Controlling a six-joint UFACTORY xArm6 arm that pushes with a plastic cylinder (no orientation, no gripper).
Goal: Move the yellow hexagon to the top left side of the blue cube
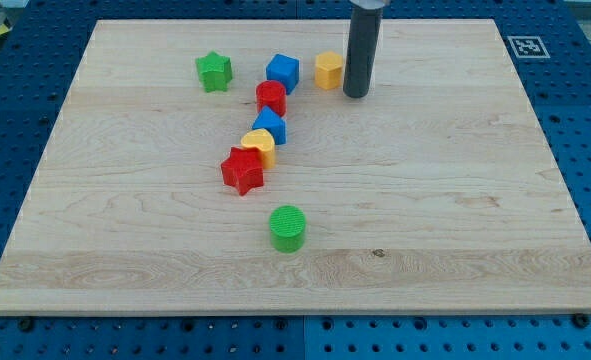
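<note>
Pale wooden counter (455, 200) carries smooth plastic blocks. The yellow hexagon (328, 70) sits just left of my tip (355, 95), right of the blue cube (283, 71). I have no gripper, holding nothing.

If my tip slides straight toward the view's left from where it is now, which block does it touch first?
Most likely the yellow hexagon, which sits just left of my tip. The blue cube lies beyond it. The tip looks slightly lower in the view, so the contact may be off-centre.
</note>
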